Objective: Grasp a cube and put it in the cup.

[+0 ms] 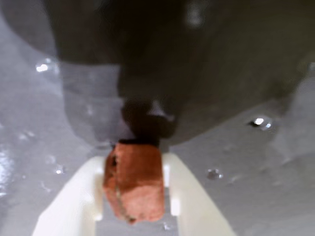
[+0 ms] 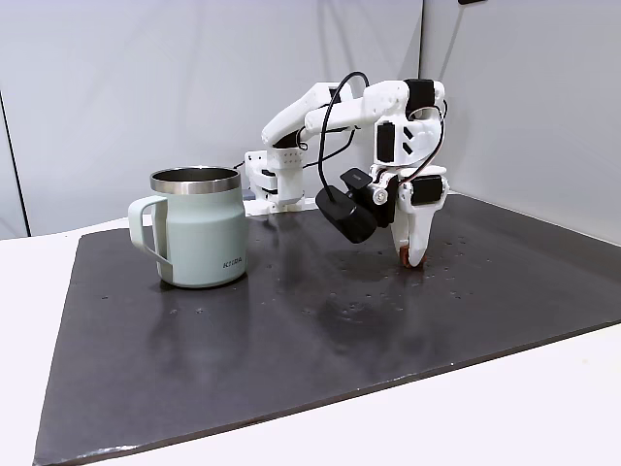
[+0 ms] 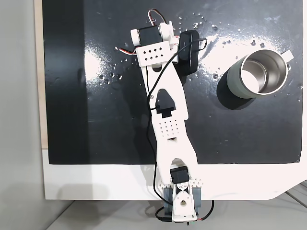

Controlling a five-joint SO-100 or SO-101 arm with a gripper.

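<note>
A: Gripper state?
B: White two-finger gripper (image 1: 135, 196) pinching the small rust-orange cube (image 1: 134, 183), lower centre of the wrist view.
A: Cup?
B: Mint-green steel-rimmed mug (image 2: 198, 240) stands left in a fixed view, well apart.

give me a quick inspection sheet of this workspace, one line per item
surface: dark glossy mat on a white table, with small droplets or specks across it
cube: reddish-brown cube between the white fingers, at mat level
cup: pale green mug upright, steel inside looks empty, handle on the left in a fixed view, standing apart from the arm
clutter: nothing seen
gripper: gripper pointing down at the mat, closed on the cube
cables: black cable looping over the arm to the wrist camera
surroundings: plain grey walls
</note>
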